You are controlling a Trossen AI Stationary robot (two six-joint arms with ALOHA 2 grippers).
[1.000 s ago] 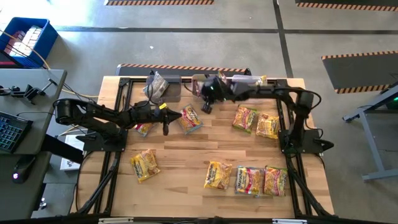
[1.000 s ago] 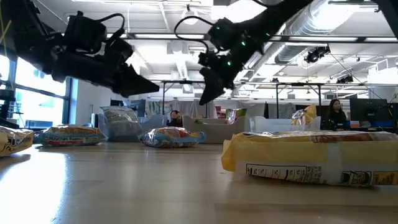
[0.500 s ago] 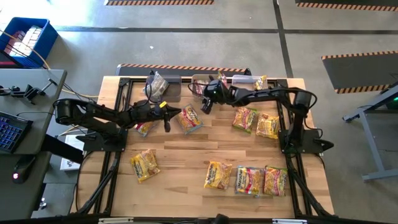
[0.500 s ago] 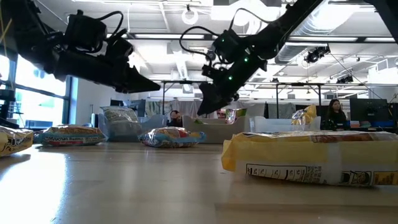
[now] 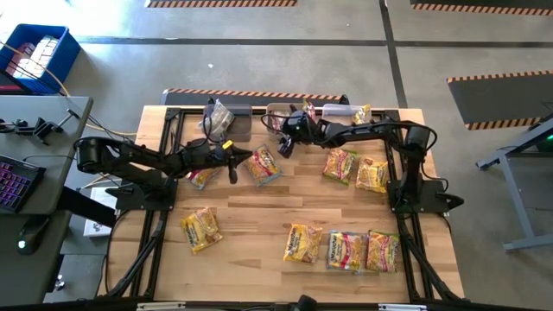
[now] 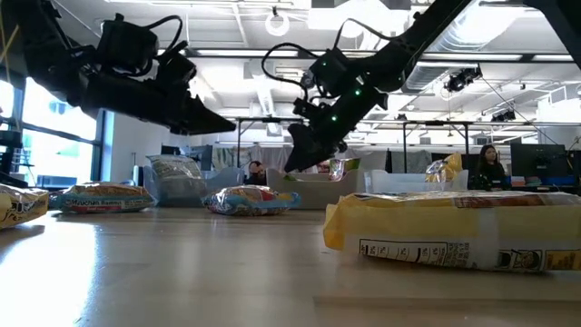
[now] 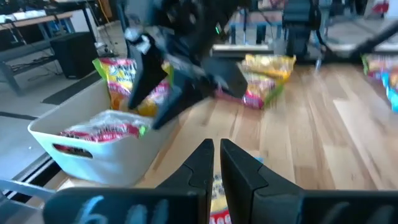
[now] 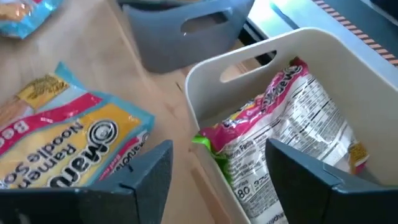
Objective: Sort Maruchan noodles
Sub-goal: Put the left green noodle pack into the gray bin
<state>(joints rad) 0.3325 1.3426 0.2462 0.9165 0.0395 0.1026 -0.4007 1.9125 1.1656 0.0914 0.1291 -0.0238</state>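
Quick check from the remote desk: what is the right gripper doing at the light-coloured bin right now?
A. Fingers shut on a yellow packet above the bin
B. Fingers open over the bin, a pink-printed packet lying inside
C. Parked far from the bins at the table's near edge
B: the right gripper has its fingers spread apart over the light-coloured bin, and the pink-printed noodle packet lies inside it, ungripped.

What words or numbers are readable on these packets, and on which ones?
"Ramen Noodle So", cut off: yellow packet on the table beside the white bin.
"80": back of the pink-edged packet in that bin; its other print is too small.
Remaining packets: too blurred.
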